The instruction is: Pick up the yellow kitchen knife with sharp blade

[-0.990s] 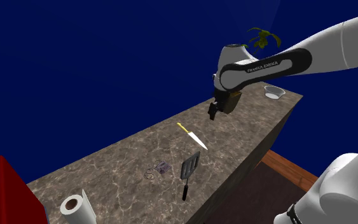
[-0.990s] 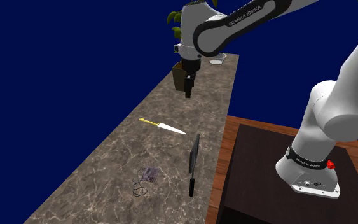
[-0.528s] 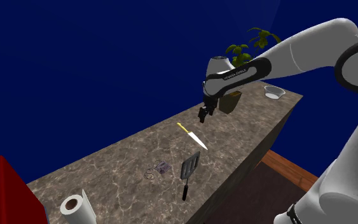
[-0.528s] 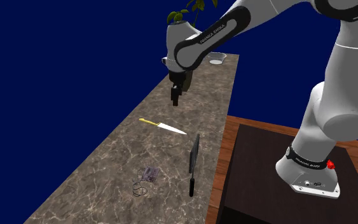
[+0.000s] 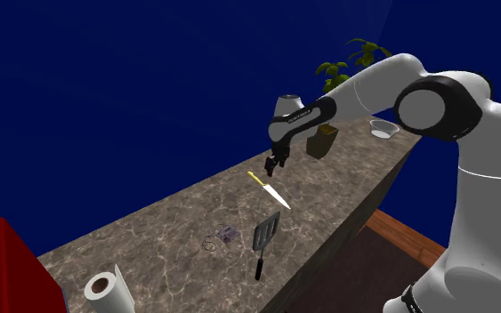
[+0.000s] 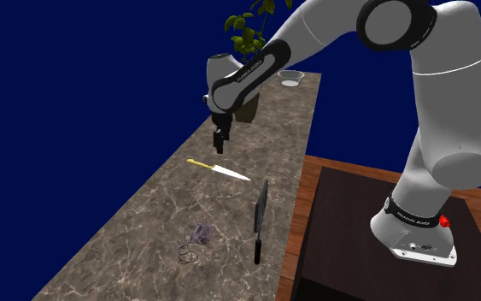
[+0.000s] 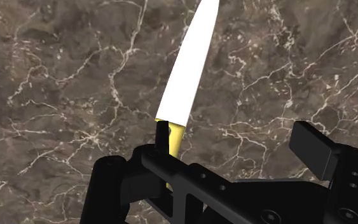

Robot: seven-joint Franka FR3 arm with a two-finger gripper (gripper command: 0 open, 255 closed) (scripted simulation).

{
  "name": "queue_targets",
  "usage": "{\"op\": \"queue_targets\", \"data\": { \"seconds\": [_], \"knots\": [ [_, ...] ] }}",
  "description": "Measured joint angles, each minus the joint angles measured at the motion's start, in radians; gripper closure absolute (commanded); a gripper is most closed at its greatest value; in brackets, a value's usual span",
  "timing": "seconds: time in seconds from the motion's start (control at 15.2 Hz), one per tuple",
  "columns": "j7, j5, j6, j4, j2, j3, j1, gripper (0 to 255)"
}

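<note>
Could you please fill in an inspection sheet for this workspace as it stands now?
Surface: dark veined countertop, long and narrow.
Job's things: knife with yellow handle and white blade, lying flat on the countertop, not held.
Clutter: black spatula near the knife; small ringed item; paper roll; bowl and potted plant at the far end.
Grippers: gripper open, above the knife's handle end, one finger close over it, not clasping.
Cables: nothing seen.
Surroundings: plain blue backdrop; red block; wooden floor; dark stand.
</note>
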Motion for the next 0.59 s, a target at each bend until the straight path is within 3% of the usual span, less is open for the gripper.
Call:
{"op": "queue_targets", "data": {
  "seconds": [0.59],
  "knots": [
    [-0.038, 0.042, -0.044, 0.406, 0.38, 0.025, -0.043, 0]
  ]
}}
